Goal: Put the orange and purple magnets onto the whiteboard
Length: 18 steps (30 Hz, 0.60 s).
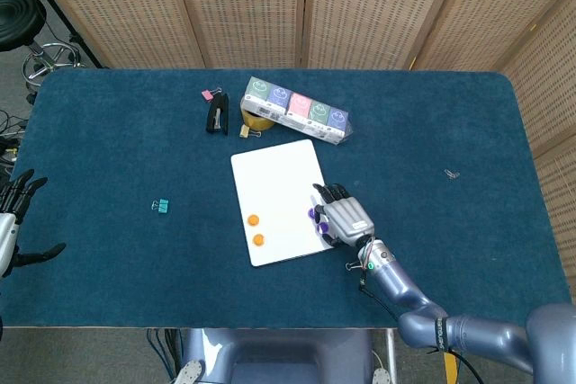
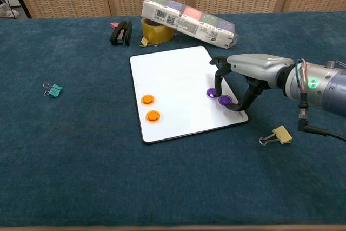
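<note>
Four magnets are seen on or just above the whiteboard (image 2: 173, 74): two orange magnets (image 2: 147, 99) well to the left of the right hand (image 2: 241, 79), and two purple magnets (image 2: 225, 100) directly beneath its down-curled fingers (image 2: 218, 82). The nearer purple one is pinched; the fingertips are seen just at it, and it is held just above the board. The left hand (image 1: 16, 213) is held far off at the table edge, fingers spread, nothing in it. The placing step is judged all but finished. Next, the held magnet would need to be set down and the fingers opened and raised straight up, so that no magnet is dragged along.
</note>
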### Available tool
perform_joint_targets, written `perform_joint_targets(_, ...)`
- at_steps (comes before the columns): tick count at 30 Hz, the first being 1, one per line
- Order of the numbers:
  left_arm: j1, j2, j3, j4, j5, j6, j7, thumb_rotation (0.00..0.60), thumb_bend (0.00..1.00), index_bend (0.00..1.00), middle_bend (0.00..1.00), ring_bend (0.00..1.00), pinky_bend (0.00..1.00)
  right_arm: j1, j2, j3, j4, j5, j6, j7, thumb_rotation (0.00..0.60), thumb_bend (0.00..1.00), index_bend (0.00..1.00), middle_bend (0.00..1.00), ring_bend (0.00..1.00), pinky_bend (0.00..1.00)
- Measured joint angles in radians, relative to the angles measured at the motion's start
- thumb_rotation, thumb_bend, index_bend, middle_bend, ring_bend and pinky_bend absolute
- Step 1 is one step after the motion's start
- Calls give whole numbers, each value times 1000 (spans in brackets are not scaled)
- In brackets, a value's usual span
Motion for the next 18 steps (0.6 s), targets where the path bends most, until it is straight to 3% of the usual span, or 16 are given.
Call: perform_joint_targets(18,2,2,-1,-2,0,3,-3,600,65,123,0,0,0,0,-8,-17,16,13,-6,9,600,358,510,0,0,0)
